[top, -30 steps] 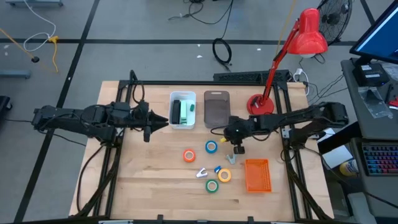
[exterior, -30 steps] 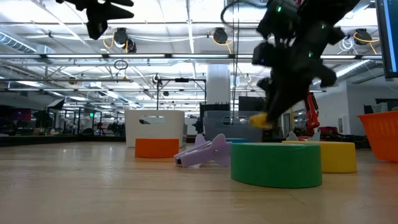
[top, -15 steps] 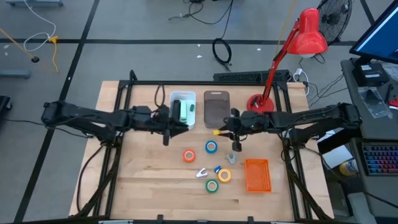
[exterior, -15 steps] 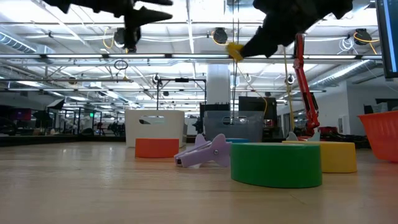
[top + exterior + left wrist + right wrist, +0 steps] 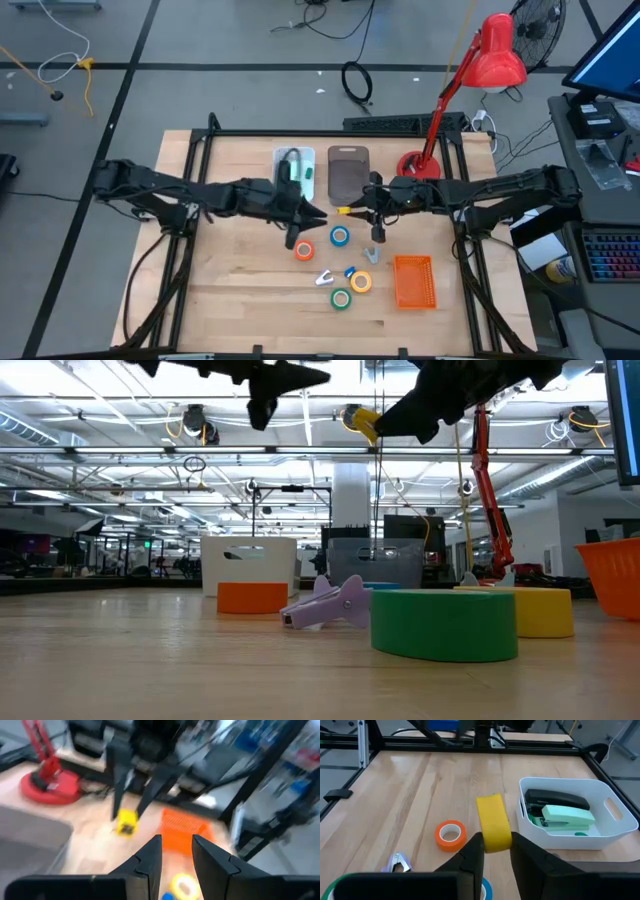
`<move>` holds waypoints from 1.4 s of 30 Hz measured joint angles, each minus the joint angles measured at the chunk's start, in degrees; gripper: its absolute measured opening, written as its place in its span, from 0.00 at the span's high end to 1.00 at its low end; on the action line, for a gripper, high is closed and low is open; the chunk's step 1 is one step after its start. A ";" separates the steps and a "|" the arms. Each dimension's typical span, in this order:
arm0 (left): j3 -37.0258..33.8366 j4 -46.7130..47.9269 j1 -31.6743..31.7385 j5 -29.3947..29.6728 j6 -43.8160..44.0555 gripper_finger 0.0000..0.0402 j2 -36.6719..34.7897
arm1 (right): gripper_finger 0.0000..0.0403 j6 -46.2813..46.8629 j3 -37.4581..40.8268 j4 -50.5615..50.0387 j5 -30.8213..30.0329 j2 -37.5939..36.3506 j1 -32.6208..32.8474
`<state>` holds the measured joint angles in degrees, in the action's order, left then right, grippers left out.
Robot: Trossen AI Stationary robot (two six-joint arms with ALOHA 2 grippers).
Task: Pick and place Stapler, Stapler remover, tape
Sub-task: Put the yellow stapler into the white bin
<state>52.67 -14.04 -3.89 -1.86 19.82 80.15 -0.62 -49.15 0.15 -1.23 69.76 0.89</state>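
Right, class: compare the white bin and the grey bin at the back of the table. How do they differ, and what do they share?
The white bin is opaque, while the grey bin is smoky and see-through. The white bin holds a black stapler and a pale green stapler; nothing shows inside the grey bin from above. Both are rectangular, open-topped, and stand side by side.

Pale wooden table (image 5: 230, 290) below me, carrying a white bin (image 5: 281, 196), grey bin (image 5: 348, 172), red lamp base (image 5: 418, 167), orange basket (image 5: 414, 281), and orange (image 5: 304, 250), blue (image 5: 340, 237), green (image 5: 342, 298) and yellow (image 5: 361, 283) tape rolls.
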 joint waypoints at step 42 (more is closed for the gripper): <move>10.95 10.39 -0.41 3.44 -2.12 0.62 7.57 | 0.82 -1.99 0.02 1.87 -0.46 0.46 2.23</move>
<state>63.61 -3.65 -4.30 1.58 17.69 87.72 -2.61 -49.12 2.02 -1.69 70.22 3.11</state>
